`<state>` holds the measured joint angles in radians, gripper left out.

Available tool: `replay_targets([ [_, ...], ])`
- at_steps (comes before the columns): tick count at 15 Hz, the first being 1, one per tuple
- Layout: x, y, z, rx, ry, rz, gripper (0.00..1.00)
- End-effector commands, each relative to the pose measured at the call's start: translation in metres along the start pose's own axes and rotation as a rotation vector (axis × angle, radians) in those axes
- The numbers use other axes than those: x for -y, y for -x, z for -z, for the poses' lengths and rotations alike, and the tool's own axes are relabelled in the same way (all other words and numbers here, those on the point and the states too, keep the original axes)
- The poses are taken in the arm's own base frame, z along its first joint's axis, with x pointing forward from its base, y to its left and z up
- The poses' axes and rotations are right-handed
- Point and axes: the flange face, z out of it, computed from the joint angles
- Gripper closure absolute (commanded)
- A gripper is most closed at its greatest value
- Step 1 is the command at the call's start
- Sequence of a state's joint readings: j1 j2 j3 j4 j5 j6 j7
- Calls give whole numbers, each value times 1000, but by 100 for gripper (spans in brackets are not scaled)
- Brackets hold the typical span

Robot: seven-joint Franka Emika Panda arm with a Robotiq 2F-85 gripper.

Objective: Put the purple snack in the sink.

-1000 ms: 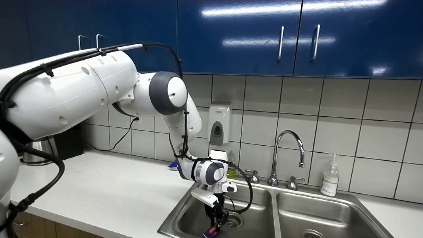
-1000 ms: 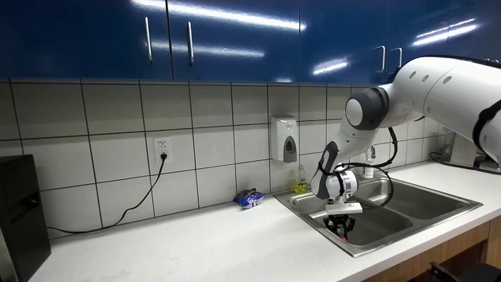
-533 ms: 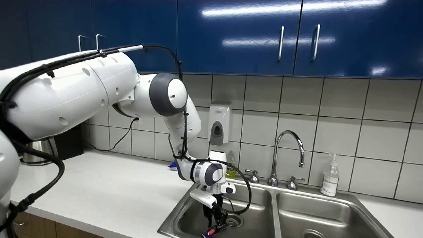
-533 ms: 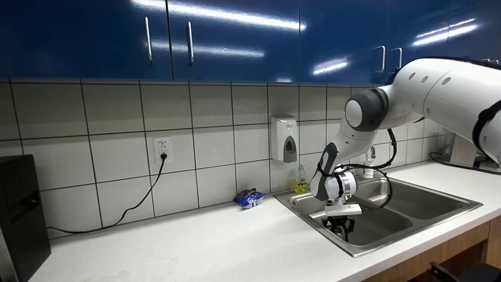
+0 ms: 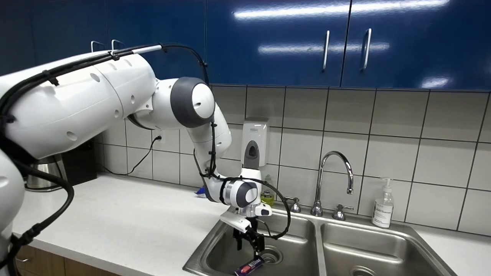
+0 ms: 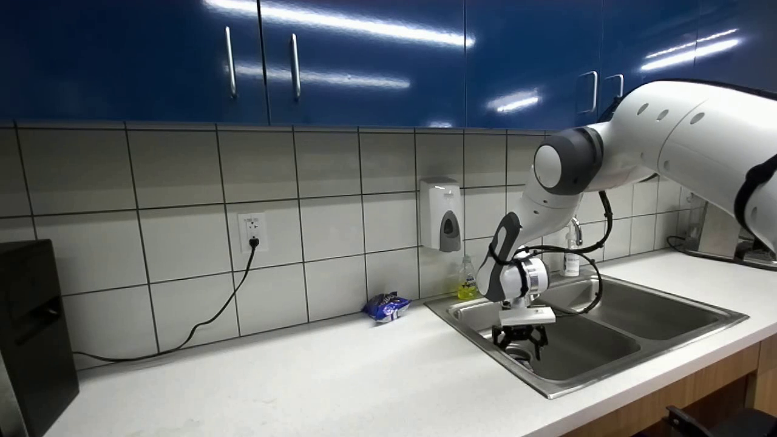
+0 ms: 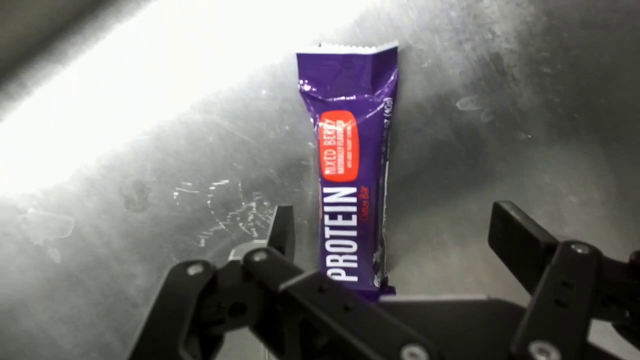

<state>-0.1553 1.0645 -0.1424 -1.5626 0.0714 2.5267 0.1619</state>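
Wrist view shows one purple snack (image 7: 352,172), one gripper (image 7: 392,220).

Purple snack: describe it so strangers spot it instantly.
Find the steel sink, then its basin beneath the gripper. There lies the purple snack, lettered PROTEIN; its slim shape and red patch set it apart from the blue packet on the counter.

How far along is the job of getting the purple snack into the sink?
Looks done: the purple snack lies on the steel bottom of the sink. In hand: nothing is held; the gripper is open, its jaws wide apart in the wrist view. Left: probably only lifting the gripper clear, since both exterior views show it low over the sink.
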Motion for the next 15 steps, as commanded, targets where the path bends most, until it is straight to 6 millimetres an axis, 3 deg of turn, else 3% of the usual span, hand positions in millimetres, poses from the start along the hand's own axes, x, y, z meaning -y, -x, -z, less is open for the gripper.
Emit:
replay_targets([
  [1,-5,19,41,11,0,19,0],
  [6,-25,62,94,12,5,14,0],
  [10,-41,96,149,-32,11,24,0],
  [15,-33,131,201,-89,32,126,0],
])
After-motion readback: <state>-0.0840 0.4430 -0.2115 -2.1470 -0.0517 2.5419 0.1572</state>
